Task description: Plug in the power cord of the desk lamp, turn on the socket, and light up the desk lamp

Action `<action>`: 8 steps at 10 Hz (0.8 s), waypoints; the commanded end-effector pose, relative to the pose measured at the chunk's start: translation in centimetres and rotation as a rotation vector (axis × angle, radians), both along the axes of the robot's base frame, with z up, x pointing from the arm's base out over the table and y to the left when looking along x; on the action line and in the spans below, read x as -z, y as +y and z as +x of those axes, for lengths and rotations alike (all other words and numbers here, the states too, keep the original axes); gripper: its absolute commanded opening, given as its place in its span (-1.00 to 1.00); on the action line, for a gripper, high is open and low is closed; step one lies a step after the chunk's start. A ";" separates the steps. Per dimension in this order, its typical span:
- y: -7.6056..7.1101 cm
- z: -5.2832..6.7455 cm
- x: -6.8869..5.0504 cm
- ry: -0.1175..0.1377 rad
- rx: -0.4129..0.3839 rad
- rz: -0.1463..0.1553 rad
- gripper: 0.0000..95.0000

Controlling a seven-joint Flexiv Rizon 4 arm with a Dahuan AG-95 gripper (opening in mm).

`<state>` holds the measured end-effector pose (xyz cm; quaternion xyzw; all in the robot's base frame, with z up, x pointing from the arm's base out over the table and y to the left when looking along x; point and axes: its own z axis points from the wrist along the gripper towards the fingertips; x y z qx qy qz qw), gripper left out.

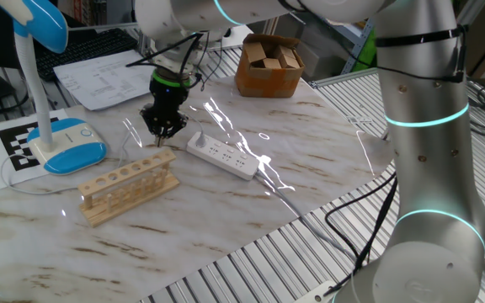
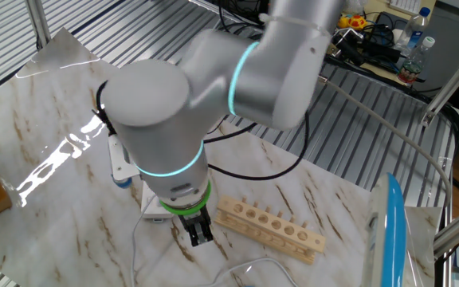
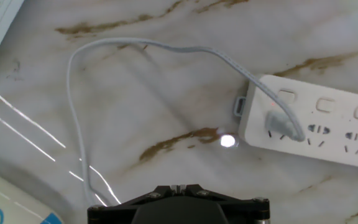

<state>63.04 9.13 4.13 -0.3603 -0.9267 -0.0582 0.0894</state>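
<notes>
The desk lamp stands at the left, with its blue head up high. Its thin power cord loops across the marble, and its plug sits in the end outlet of the socket, a long white strip. My gripper hangs just above the table between the lamp base and the strip, pointing down. In the hand view the gripper is shut with nothing between its fingers. From the other side, the arm hides most of the strip.
A wooden rack with a row of holes lies in front of the gripper. A cardboard box stands at the back, with papers at the back left. The strip's thicker cable leaves from its near end. Metal slats border the marble top.
</notes>
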 end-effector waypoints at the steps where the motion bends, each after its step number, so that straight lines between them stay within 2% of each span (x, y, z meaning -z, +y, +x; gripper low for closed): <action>1: 0.0 0.1 0.0 0.007 0.020 -0.025 -1.00; 3: 0.0 0.1 0.0 0.006 0.019 -0.024 -1.00; 4: 0.0 0.1 0.0 0.004 0.034 -0.008 -1.00; 5: 0.0 0.1 0.0 -0.004 0.071 0.052 -1.00; 6: 0.0 0.1 0.0 -0.009 0.073 0.061 -1.00; 7: 0.0 0.1 0.0 -0.009 0.072 0.056 -1.00; 8: 1.1 0.1 -0.3 -0.007 0.090 0.047 -1.00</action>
